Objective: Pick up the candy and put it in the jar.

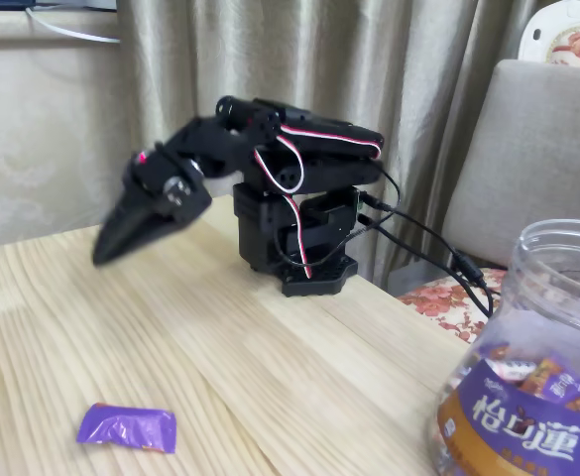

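In the fixed view the claw [106, 253] hangs at the left of the picture, above the wooden table [299, 367] and pointing down and to the left. It is blurred, and its two fingers read as one dark wedge. They look pressed together with nothing between them, but the blur makes that unsure, so whether a gap remains cannot be told.

The candy [127, 427] lies flat on the table below the claw, a little to the right of its tip in the picture and well nearer the camera. It is apart from the claw, with bare wood between them. Its long axis runs nearly left to right across the picture, dipping slightly toward the right end, where an orange patch shows on the purple wrapper.

That is the relation the coming move appears to turn on. The claw would have to come down and toward the camera to reach the candy. Its fingers would best close across the short width of the wrapper, not along its length. The claw would probably need to spread first.

Farther right stands the arm's black base [294, 243], with red and white wires looped over it. At the far right edge is the jar [537, 357], partly cut off by the frame. Its wide mouth is open, and it stands well apart from the candy. The candy is not yet picked up.
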Robot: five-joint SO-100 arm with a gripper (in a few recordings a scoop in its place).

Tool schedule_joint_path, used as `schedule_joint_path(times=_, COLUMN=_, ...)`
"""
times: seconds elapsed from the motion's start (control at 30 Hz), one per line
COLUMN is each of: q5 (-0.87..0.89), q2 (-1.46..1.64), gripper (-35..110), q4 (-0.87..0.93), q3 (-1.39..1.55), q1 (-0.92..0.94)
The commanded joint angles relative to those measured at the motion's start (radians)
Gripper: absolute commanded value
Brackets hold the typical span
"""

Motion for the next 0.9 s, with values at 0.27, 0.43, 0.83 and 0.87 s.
schedule_joint_path(times=0.27, q5=0.103, q2=-0.483, gripper=0, q4=0.307, q3=-0.707, q1=-0.126)
schedule_joint_path(times=0.43, q5=0.081, q2=-0.650, gripper=11, q4=0.465, q3=-0.911, q1=-0.298)
schedule_joint_path(times=0.83, q5=-0.043, q2=-0.808, gripper=36, q4=0.558, q3=-0.864, q1=-0.730)
schedule_joint_path(times=0.87, q5=-0.043, q2=-0.816, gripper=38, q4=0.535, q3=-0.848, q1=-0.732)
